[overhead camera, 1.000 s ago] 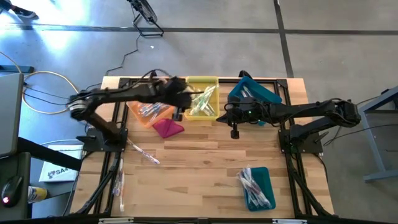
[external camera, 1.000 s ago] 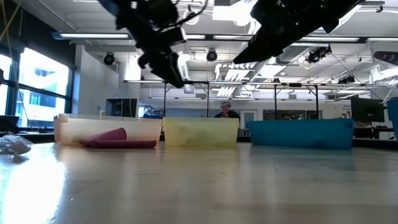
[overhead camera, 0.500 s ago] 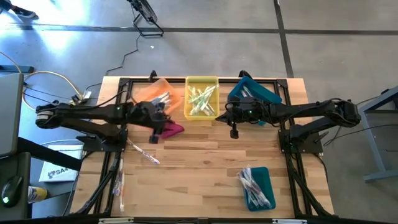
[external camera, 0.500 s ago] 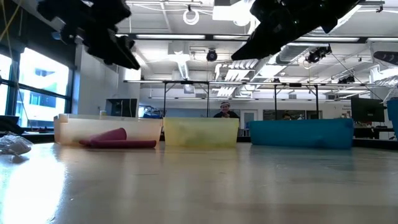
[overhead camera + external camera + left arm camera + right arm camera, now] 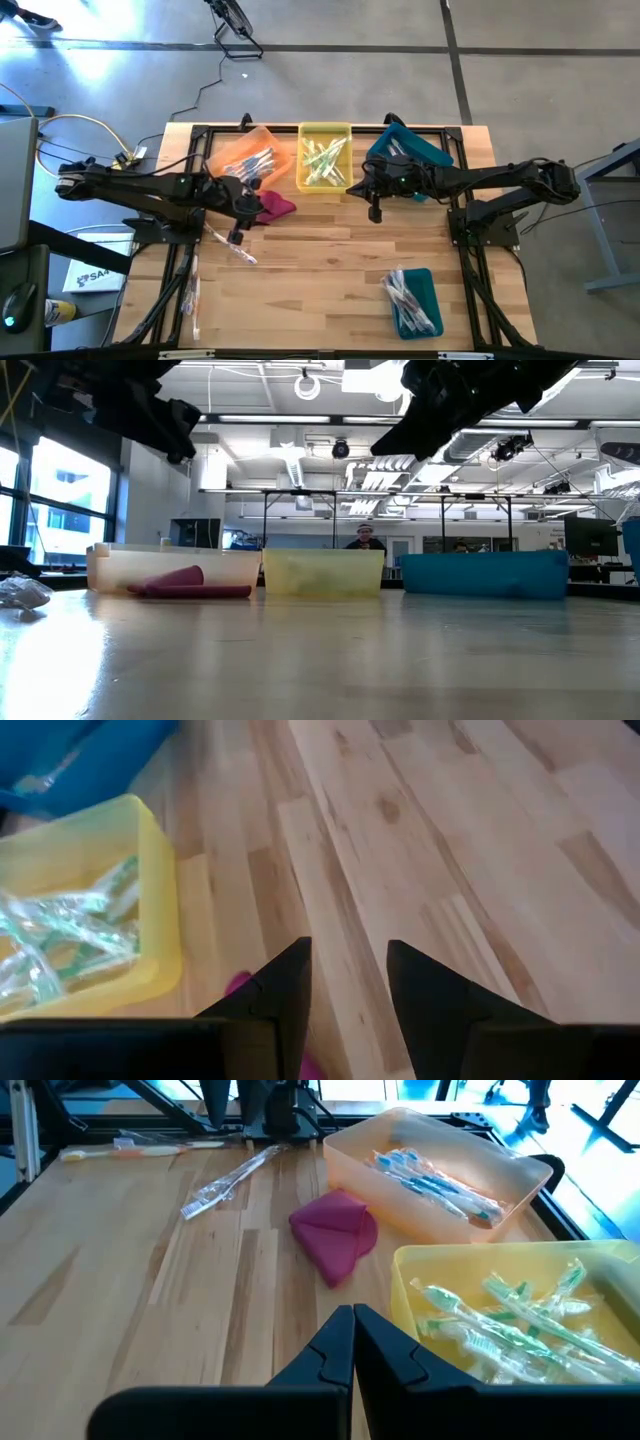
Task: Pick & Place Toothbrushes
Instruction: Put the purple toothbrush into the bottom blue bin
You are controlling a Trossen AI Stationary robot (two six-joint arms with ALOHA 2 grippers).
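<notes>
Green toothbrushes (image 5: 520, 1325) heaped in yellow bin (image 5: 420, 1275), clear-wrapped

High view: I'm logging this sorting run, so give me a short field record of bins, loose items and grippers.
orange bin: toothbrushes inside, blue ones showing
yellow bin: green toothbrushes
teal bins: one tilted at the far edge, one near the front right, both holding toothbrushes
pink cloth: on the table beside the orange bin
loose wrapped toothbrush: on the table, front left
left gripper: open, empty, above the table
right gripper: shut, empty
</notes>
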